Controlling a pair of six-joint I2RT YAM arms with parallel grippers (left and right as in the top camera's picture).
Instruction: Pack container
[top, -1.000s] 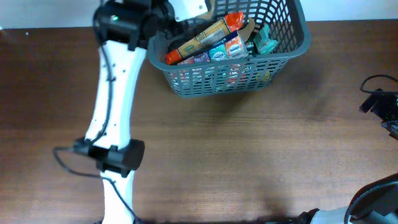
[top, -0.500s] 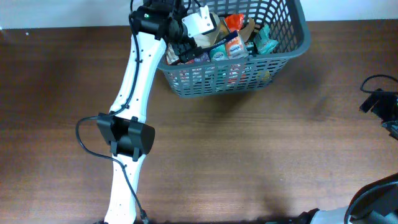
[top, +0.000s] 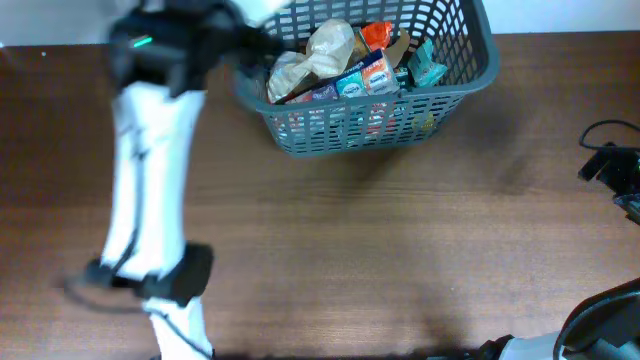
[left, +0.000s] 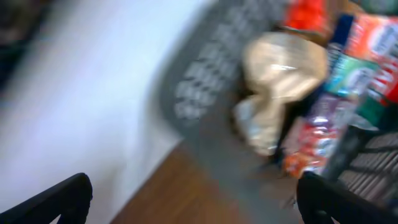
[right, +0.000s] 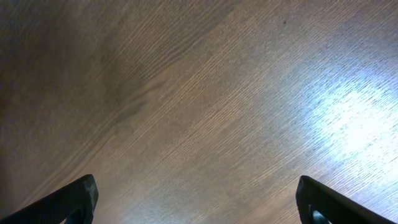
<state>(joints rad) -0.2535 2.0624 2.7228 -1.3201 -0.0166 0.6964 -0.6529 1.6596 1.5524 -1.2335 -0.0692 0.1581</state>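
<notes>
The container (top: 352, 128), a dark grey slatted basket, stands at the table's far edge, filled with several packages. A crumpled beige bag (top: 318, 50) lies on top at its left end, over colourful packets (top: 366, 76). My left gripper (left: 199, 205) is open and empty. It hangs just outside the container's left wall (left: 205, 118), and the left wrist view is blurred by motion, with the beige bag (left: 280, 68) in sight. In the overhead view the left arm (top: 150, 170) is a smear at the left. My right gripper (right: 199, 205) is open over bare wood.
Brown wooden table (top: 400, 250) runs from the basket to the front edge. A white wall lies behind the basket. Dark parts of the right arm and a cable (top: 610, 165) sit at the right edge.
The left gripper was over the basket, opened and left the beige bag on the packages. The left arm has since swung away to the left. The right arm has not moved.
</notes>
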